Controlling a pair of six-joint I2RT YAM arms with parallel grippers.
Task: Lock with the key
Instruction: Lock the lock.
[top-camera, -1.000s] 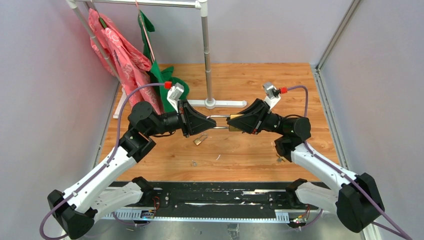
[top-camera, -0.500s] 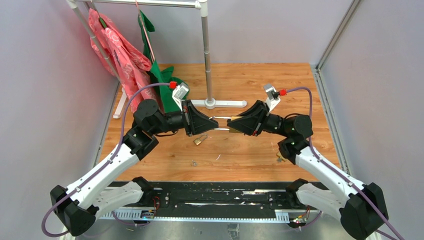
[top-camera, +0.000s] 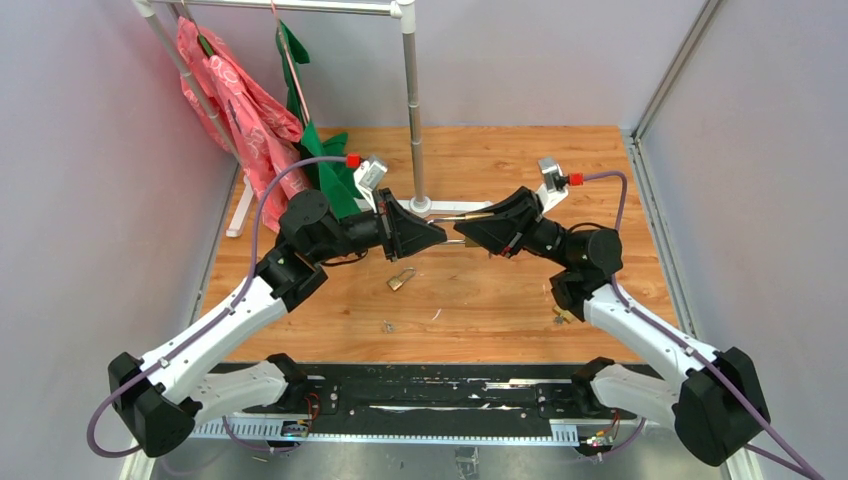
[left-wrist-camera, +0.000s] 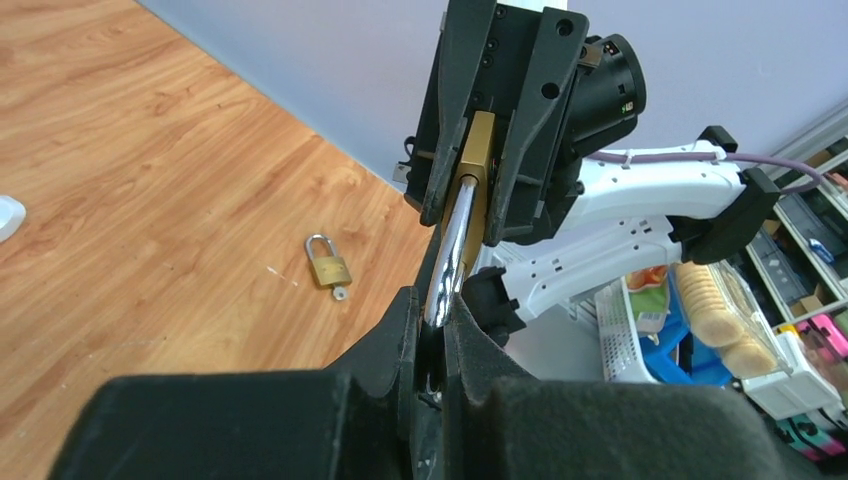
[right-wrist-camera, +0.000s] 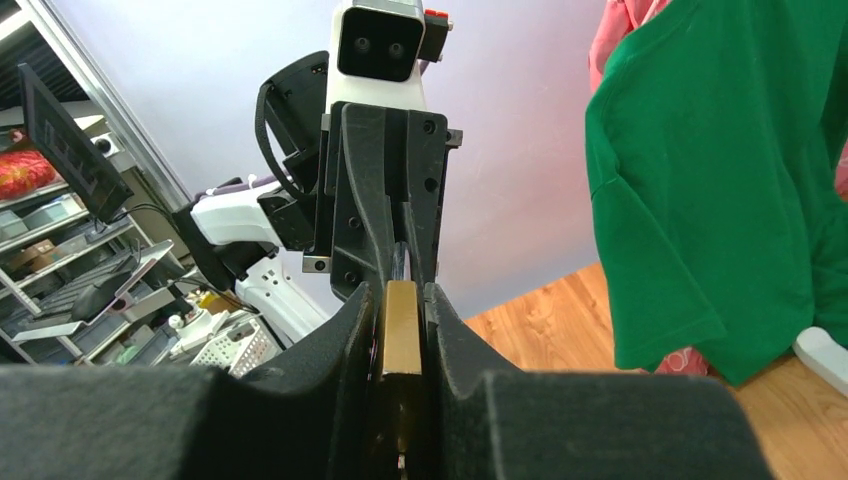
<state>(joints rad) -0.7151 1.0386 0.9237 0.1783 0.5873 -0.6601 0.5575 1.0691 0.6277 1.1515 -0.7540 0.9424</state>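
A big padlock is held in the air between my two grippers. My right gripper (right-wrist-camera: 402, 295) is shut on its brass body (right-wrist-camera: 402, 325). My left gripper (left-wrist-camera: 436, 300) is shut on its steel shackle (left-wrist-camera: 452, 245), with the brass body (left-wrist-camera: 479, 170) beyond it. In the top view the left gripper (top-camera: 438, 236) and right gripper (top-camera: 470, 233) meet tip to tip above the middle of the table. A small brass padlock (top-camera: 402, 279) lies on the wood below them. Another shows in the left wrist view (left-wrist-camera: 328, 266) with a key (left-wrist-camera: 341, 293) in its bottom.
A clothes rack pole (top-camera: 412, 100) stands just behind the grippers, its foot (top-camera: 440, 207) on the table. A pink garment (top-camera: 235, 100) and a green garment (top-camera: 320, 150) hang at the back left. Small bits lie at the front (top-camera: 387, 325) and by the right arm (top-camera: 560, 317).
Both grippers have moved toward the back of the table with the big padlock. The gap between them has narrowed, so less shackle shows. The small padlock has not moved.
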